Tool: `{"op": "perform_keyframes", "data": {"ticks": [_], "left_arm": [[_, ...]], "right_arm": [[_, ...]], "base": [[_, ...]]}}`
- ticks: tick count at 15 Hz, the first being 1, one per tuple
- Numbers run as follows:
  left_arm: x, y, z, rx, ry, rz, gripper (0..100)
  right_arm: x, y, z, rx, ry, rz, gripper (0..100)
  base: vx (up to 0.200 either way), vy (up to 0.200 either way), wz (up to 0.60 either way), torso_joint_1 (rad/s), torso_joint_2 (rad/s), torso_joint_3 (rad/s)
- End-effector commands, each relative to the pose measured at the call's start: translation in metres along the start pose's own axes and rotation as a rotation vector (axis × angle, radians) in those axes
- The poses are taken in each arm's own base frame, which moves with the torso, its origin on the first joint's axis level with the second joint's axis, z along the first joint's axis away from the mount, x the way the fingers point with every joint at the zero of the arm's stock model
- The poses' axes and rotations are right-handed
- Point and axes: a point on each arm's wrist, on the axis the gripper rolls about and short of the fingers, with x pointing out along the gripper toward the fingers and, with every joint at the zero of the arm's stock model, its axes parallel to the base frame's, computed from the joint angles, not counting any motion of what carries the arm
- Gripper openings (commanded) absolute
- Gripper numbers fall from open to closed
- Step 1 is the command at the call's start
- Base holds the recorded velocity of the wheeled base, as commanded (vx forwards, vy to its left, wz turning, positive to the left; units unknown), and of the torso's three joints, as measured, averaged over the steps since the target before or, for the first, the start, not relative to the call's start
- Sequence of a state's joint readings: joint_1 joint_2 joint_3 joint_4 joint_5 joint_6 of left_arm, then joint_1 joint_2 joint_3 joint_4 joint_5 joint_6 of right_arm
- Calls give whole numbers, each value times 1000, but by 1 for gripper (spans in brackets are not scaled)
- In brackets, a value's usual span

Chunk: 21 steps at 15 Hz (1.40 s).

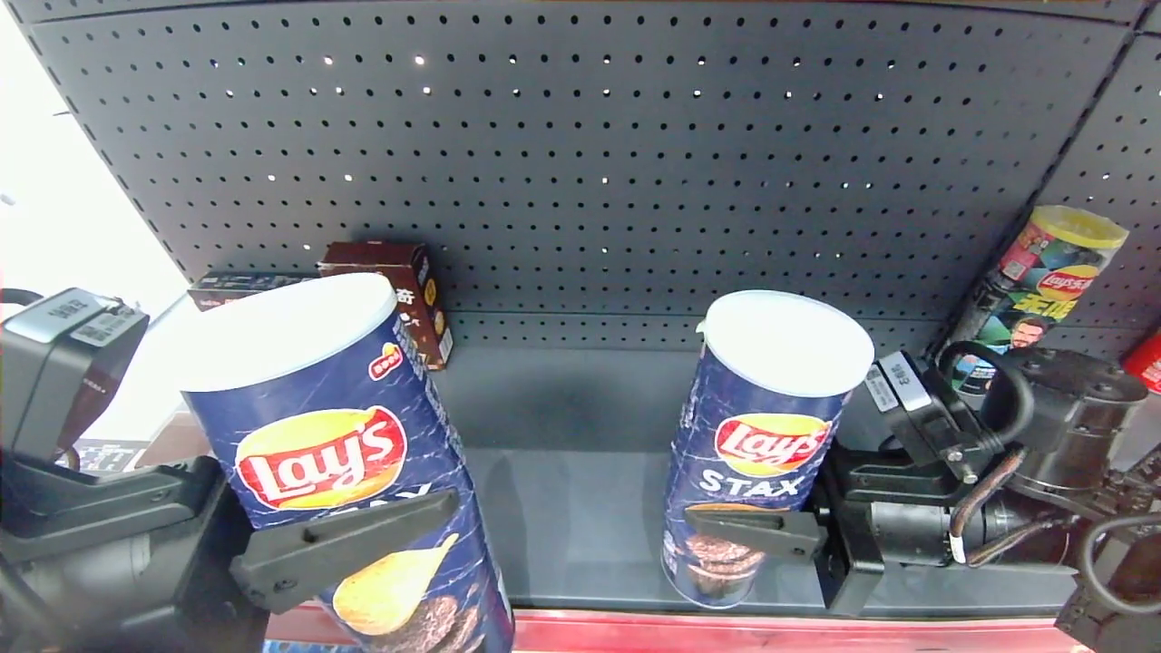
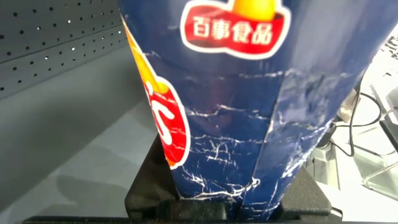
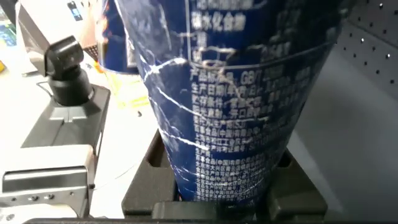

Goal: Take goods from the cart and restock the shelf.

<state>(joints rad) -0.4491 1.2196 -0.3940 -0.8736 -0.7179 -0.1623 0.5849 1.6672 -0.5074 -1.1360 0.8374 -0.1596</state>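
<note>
At the shelf's (image 1: 580,508) front edge, right fingers (image 1: 757,531) pinch a near-upright blue chip canister (image 1: 771,426). By the front left corner, left fingers (image 1: 345,542) clamp a second canister (image 1: 317,426), tilted; released so, it would likely topple off the edge.

The left chip canister (image 1: 336,426) and right chip canister (image 1: 757,453) are dark blue with thin white crackle lines, white lids and red-and-yellow logos. The pegboard (image 1: 580,163) is dark grey, dotted with holes. The box (image 1: 404,277) is dark brown; the shelf (image 1: 580,508) grey, red-edged.
</note>
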Motion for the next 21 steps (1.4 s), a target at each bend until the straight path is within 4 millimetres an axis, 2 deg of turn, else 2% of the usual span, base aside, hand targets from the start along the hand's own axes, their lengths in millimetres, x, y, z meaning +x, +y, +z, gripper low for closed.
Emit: {"op": "perform_keyframes", "data": {"ticks": [1,6,11,17,20,21], "left_arm": [[0,1,0,-2,1,3,0],[-2,3,-2,-5,4,20,0],[-3,3,-3,-8,7,19,0],[-3,2,-4,-11,11,20,0],[-6,1,-8,-12,9,20,0],[-7,0,-9,-12,9,20,0]], "right_arm": [[3,-2,-22,36,33,-1,0],[14,-16,-43,39,33,-1,0],[8,-32,-43,26,24,-46,0],[5,-30,-41,22,24,-56,0],[-5,-22,-29,2,9,-69,0],[-13,-16,-27,5,13,-79,0]], "base": [[0,0,0,0,0,0],[0,0,0,0,0,0],[0,0,0,0,0,0],[0,0,0,0,0,0],[0,0,0,0,0,0],[0,0,0,0,0,0]]}}
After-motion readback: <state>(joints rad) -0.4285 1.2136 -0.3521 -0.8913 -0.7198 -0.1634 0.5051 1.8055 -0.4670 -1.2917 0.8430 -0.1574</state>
